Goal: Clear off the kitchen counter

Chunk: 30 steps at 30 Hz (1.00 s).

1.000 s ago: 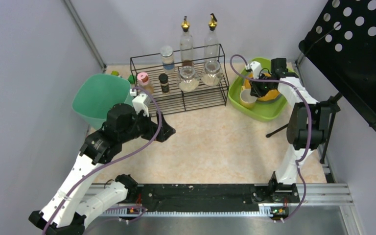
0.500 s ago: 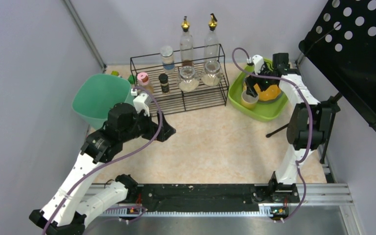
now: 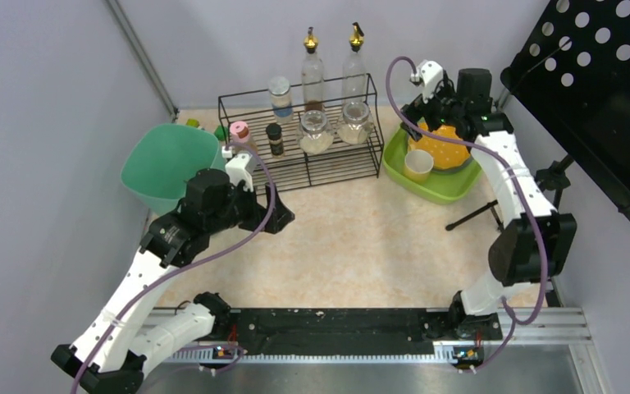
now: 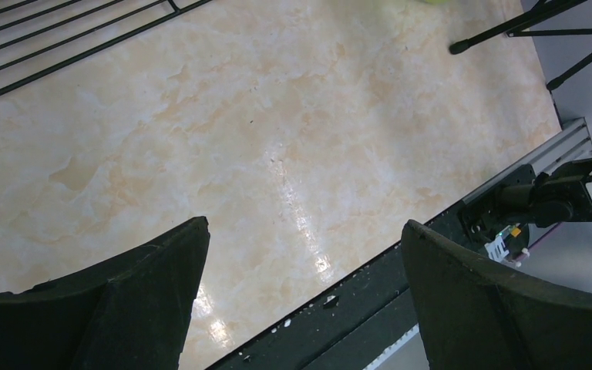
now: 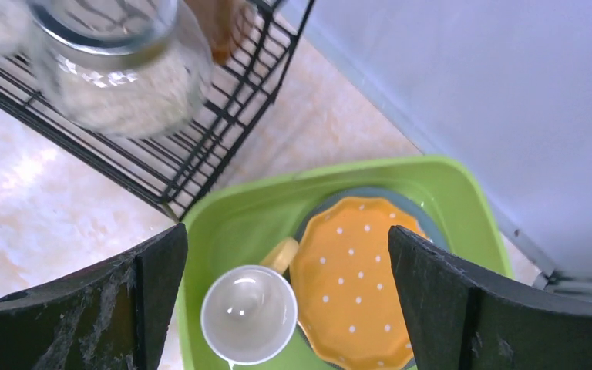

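The kitchen counter (image 3: 361, 238) is a beige marbled top. At its back right stands a lime-green tub (image 3: 441, 190) holding an orange dotted plate (image 3: 445, 153) and a yellow cup (image 3: 417, 165) with a white inside. My right gripper (image 3: 429, 121) hangs open above the tub, holding nothing. In the right wrist view the cup (image 5: 248, 314) and plate (image 5: 354, 277) lie below the right gripper (image 5: 285, 231), inside the tub (image 5: 231, 220). My left gripper (image 3: 276, 222) is open over bare counter (image 4: 277, 116), and the left wrist view shows nothing in the left gripper (image 4: 304, 225).
A black wire rack (image 3: 299, 156) with jars and bottles stands at the back middle, one glass jar (image 5: 116, 69) close to my right wrist. A green bin (image 3: 168, 164) sits at the back left. A black stand (image 3: 492, 209) and a perforated panel (image 3: 599, 98) are at the right.
My right gripper opened, let go of the cup in the tub, and rose up and back. The left arm barely shifted.
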Each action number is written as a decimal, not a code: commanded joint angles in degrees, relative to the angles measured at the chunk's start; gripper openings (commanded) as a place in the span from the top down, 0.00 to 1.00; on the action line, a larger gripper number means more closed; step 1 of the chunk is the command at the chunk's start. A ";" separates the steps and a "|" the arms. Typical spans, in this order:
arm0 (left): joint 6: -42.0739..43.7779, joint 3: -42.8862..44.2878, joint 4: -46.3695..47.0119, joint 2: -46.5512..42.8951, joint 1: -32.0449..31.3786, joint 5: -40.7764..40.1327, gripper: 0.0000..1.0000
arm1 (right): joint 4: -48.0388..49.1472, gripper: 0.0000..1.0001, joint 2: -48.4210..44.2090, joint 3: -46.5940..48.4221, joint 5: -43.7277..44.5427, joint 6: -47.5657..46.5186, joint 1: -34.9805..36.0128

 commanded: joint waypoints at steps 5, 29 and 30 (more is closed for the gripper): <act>0.00 4.12 0.66 0.54 0.15 -3.39 0.01 | 14.03 0.01 -12.61 -7.61 4.86 14.70 7.18; -3.60 7.38 2.59 0.25 0.14 -10.00 0.01 | 19.60 0.01 -26.80 -18.20 8.56 46.35 29.55; -3.75 7.46 2.68 0.38 0.19 -10.01 0.01 | 18.95 0.01 -26.73 -18.11 10.13 46.40 30.76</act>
